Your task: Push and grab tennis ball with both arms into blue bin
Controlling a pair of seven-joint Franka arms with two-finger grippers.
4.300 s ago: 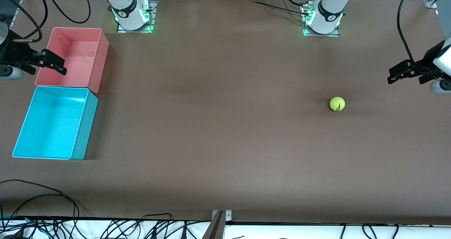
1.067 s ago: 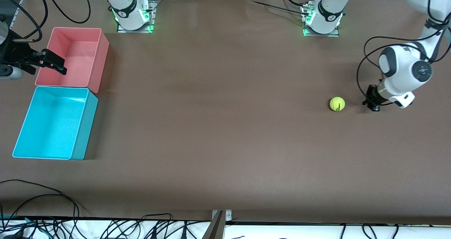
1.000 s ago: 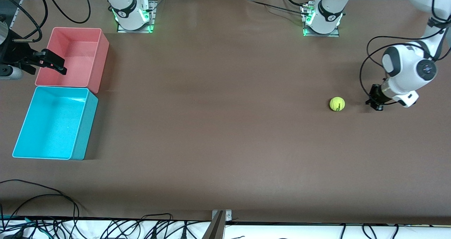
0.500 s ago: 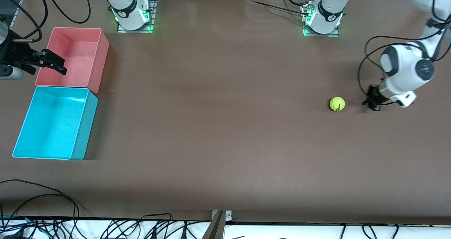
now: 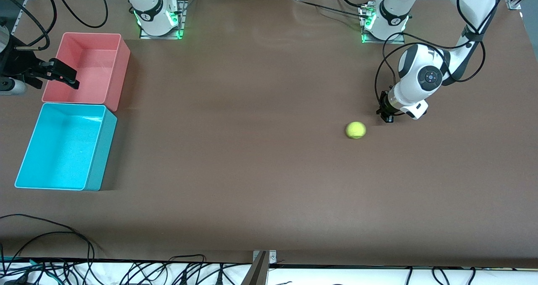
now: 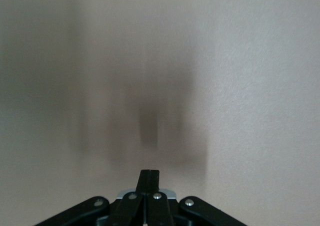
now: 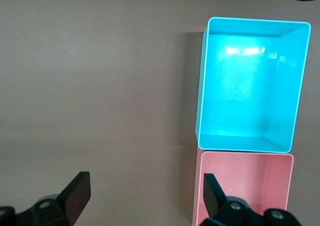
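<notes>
The left wrist view is smeared and shows only bare table (image 6: 240, 60) and the left gripper (image 6: 149, 173), its fingers pressed together on nothing; the ball does not appear there at all. Only the front view places that gripper (image 5: 386, 116): it is low at the table, mostly hidden under the white wrist of the left arm (image 5: 420, 81), so little more than a black tip shows. The ball (image 5: 355, 130) lies on the open table just beside that tip, not touching it, a little nearer the front camera and a bit toward the right arm's end; its printed mark cannot be made out. The blue bin (image 5: 100, 150) sits well apart at the right arm's end, with the pink bin (image 5: 119, 72) touching or nearly touching it, farther from the camera. The right arm is cut off at the edge of the front view, where its gripper (image 5: 63, 75) waits over the pink bin's outer wall. The right wrist view shows what the front one does not: the right gripper (image 7: 145, 196) spread wide and empty, looking down into the blue bin (image 7: 200, 110), with the pink bin (image 7: 197, 196) partly cropped.
</notes>
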